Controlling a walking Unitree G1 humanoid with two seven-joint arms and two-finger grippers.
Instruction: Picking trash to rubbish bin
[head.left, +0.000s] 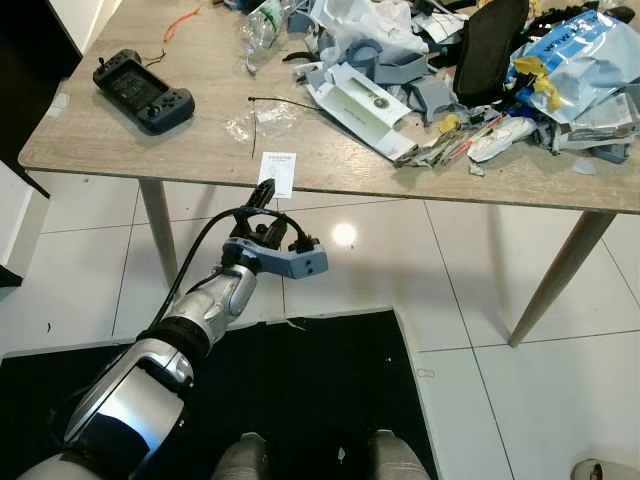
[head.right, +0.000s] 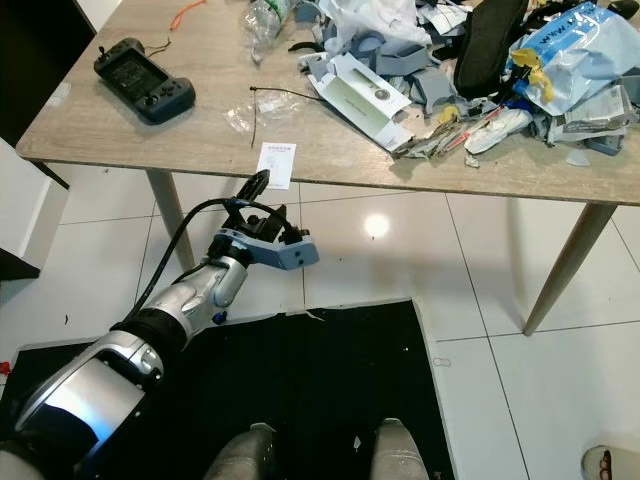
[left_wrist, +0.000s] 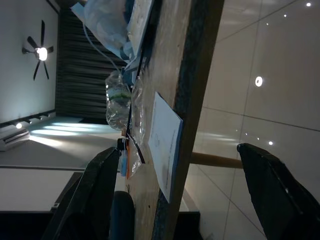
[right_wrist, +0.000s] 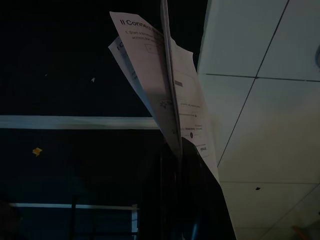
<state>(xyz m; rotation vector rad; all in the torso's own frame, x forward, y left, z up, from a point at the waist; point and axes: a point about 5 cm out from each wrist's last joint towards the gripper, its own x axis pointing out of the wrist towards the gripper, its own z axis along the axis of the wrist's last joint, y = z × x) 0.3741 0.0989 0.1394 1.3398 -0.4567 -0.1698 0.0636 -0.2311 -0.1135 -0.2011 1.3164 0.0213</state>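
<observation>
A small white printed card (head.left: 277, 171) lies at the front edge of the wooden table (head.left: 120, 150), partly overhanging it. My left gripper (head.left: 262, 203) is stretched out just below and in front of that card. It stands open, one finger (left_wrist: 100, 190) on each side of the card (left_wrist: 165, 145) and the table's edge, touching neither. In the dark right wrist view my right gripper (right_wrist: 175, 165) is shut on a folded printed paper leaflet (right_wrist: 165, 90), which sticks out past the fingertips over the tiled floor.
A heap of wrappers, bags and cardboard (head.left: 450, 80) covers the table's far right. A crushed plastic bottle (head.left: 262, 25), clear wrap (head.left: 250, 120) and a black game controller (head.left: 142, 90) lie to the left. Table legs (head.left: 160, 240) (head.left: 555, 280) stand on white tiles; a black mat (head.left: 300, 400) is underfoot.
</observation>
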